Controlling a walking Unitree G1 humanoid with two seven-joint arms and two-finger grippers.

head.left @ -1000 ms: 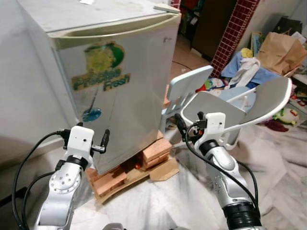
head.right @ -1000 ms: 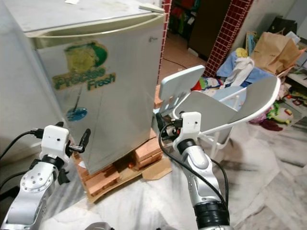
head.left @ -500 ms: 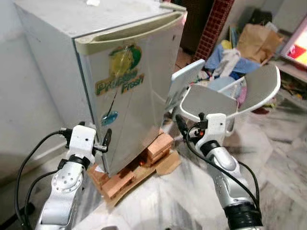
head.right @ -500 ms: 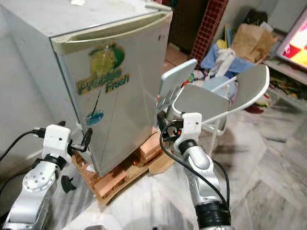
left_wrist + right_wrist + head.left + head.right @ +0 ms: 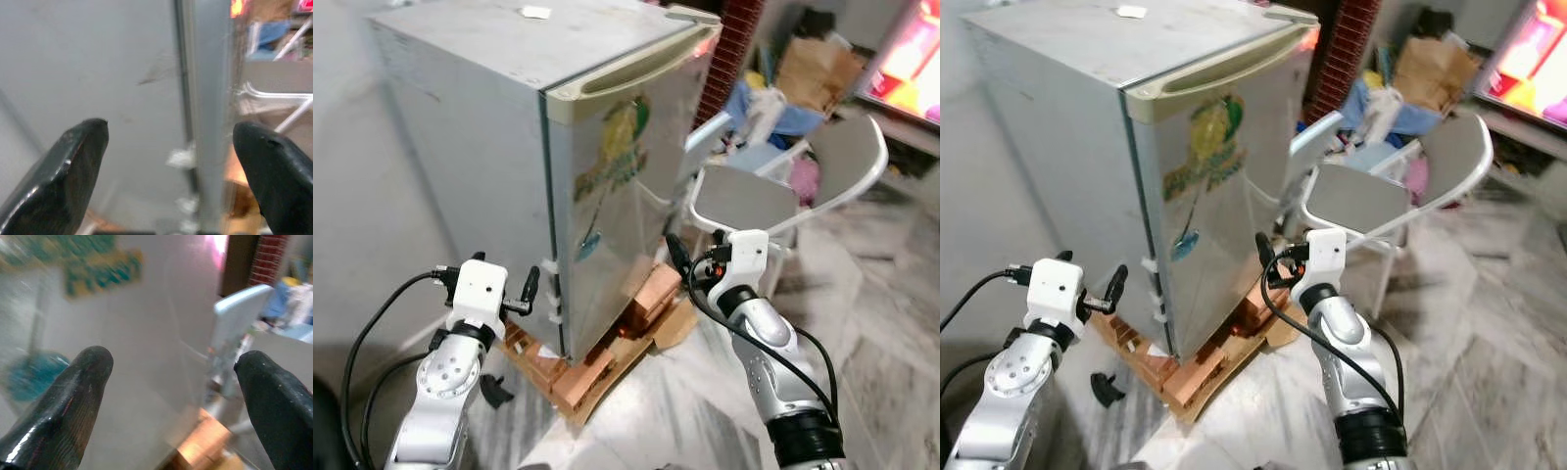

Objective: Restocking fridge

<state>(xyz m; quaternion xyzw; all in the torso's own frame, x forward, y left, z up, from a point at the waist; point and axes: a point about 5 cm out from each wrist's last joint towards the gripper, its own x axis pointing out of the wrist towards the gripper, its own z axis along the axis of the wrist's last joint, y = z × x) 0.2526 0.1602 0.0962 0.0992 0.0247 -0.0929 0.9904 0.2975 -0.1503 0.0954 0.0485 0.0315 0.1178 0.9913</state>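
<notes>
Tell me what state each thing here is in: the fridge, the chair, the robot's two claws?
fridge: door shut, standing raised on bricks.
chair: upright, seat bare.
left gripper: open, holding nothing, facing the fridge's corner.
right gripper: open, holding nothing, facing the fridge door.

Chair: a grey folding chair with a white tube frame (image 5: 754,196) is stood on the marbled grey floor (image 5: 881,323).
Bag: a brown paper bag (image 5: 813,69) is seen behind it.
Pillar: a red-tiled pillar (image 5: 729,39) rises nearby.
</notes>
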